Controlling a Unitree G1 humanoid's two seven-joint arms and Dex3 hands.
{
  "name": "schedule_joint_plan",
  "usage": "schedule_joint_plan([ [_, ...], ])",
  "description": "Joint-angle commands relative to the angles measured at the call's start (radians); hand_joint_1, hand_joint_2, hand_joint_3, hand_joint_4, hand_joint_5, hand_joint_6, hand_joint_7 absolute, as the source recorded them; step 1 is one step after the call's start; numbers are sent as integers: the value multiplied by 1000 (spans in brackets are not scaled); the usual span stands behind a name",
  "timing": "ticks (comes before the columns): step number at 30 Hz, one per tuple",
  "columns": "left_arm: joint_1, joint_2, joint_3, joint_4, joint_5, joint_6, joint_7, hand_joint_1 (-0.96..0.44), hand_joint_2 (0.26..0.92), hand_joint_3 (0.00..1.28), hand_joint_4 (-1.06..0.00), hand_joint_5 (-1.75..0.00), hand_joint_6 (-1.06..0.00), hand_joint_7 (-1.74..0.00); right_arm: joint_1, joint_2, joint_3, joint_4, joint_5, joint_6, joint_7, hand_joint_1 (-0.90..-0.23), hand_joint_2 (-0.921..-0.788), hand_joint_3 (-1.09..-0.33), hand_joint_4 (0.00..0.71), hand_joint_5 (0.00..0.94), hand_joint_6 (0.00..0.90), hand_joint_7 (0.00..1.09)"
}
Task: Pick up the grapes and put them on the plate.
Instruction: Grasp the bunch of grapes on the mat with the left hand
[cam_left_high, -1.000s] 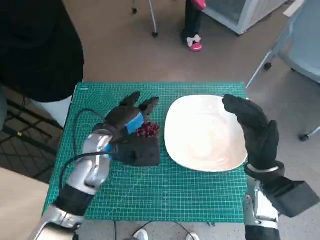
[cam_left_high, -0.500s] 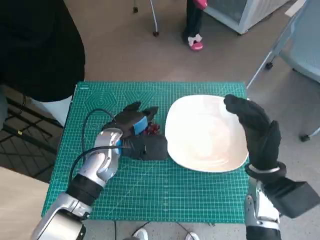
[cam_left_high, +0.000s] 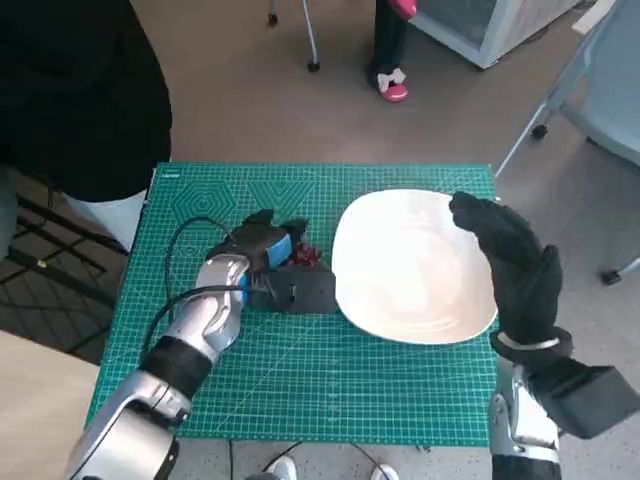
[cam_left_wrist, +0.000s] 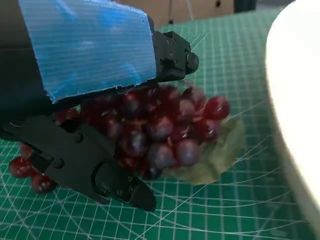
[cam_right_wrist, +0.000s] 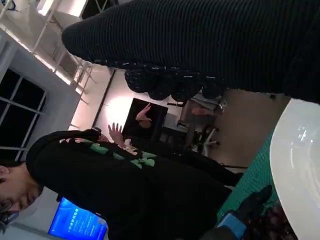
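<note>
Your plate (cam_left_high: 415, 268) holds nothing. The left robot hand (cam_left_high: 262, 250) closes around the grapes (cam_left_wrist: 160, 125); only its wrist view shows their leaf (cam_left_wrist: 215, 157). The right robot hand (cam_left_high: 505, 255) hovers, holding nothing.

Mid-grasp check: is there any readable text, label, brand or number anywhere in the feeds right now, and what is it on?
None can be read.
Green cutting mat: printed grid lines and a small pale mark at its far-left corner, too small to read.
Person's black top: green print across it, blurred and turned, not legible.
Blue screen: glowing, no characters resolvable.
Plate, grapes, both hands: unmarked.
</note>
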Motion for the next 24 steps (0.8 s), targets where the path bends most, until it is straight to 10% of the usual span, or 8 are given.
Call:
schedule_joint_plan([
  [1,-28,-13,-8,61,-21,2,22,-396,738,7,1,1,-196,-5,17,3,-2,3,1,15,1,-610,-921,-866,404,3,24,440],
  [24,-66,-56,-9,278,-102,-69,127,-351,756,4,-77,-14,-257,-19,15,4,0,5,-2,20,1,-610,-921,-868,404,3,35,434],
])
